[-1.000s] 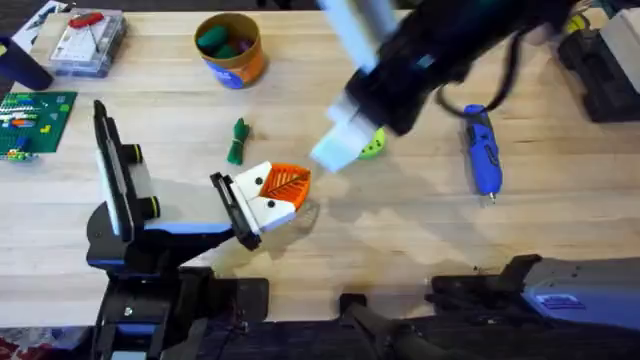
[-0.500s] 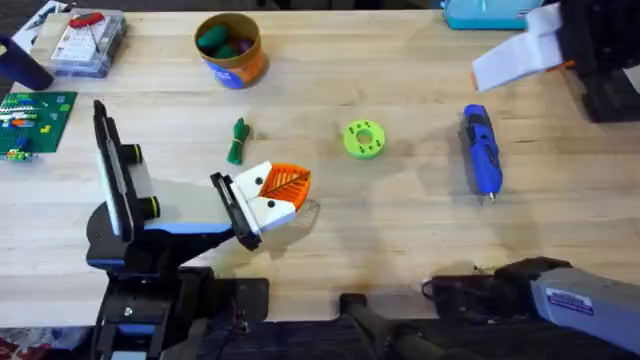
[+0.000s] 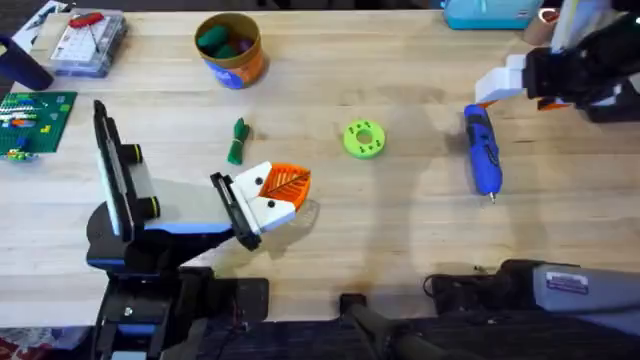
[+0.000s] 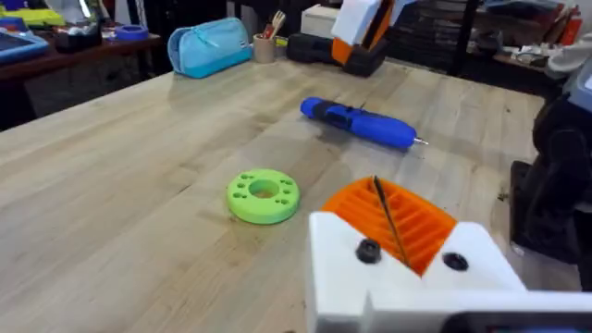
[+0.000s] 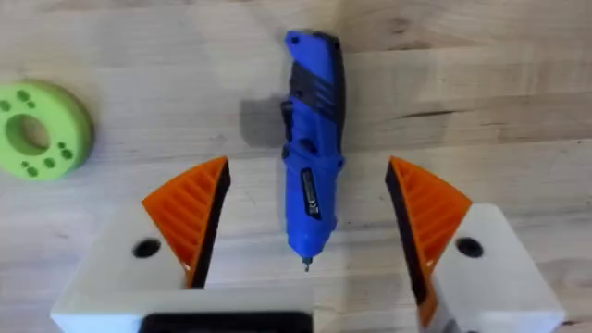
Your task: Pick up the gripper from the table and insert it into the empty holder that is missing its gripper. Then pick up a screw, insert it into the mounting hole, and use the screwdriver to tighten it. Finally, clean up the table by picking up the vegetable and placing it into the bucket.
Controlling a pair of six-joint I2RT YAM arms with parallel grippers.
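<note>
Hovering above the blue screwdriver (image 5: 311,157), the right gripper (image 5: 310,231) has its orange-padded fingers spread wide with nothing between them; the tool lies flat on the table (image 3: 400,240) in the gap, its thin metal tip pointing back toward the arm bases. In the overhead view that right gripper (image 3: 510,82) sits over the far right of the tabletop, just beyond the screwdriver's (image 3: 482,150) far end. It looks lined up for a grasp that has not begun.

The left gripper (image 4: 398,245) hangs well above the table near the middle; from its own camera only one orange ribbed pad and a white block show, so I cannot tell how its fingers stand.

As for progress: I cannot tell whether the small gripper (image 3: 275,192) is seated in its holder (image 3: 232,208). Whether a screw is in the mounting hole I cannot make out. Reaching for the screwdriver suggests tightening is the step in hand. The green vegetable (image 3: 237,141) lies loose on the wood, well apart from the orange bucket (image 3: 230,48), so cleanup is left.

A lime-green disc (image 3: 363,139) rests mid-table. At the far left are a clear parts box (image 3: 88,42) and a green circuit board (image 3: 30,120); a light blue pouch (image 4: 209,46) sits at the far edge, with cluttered benches behind.
</note>
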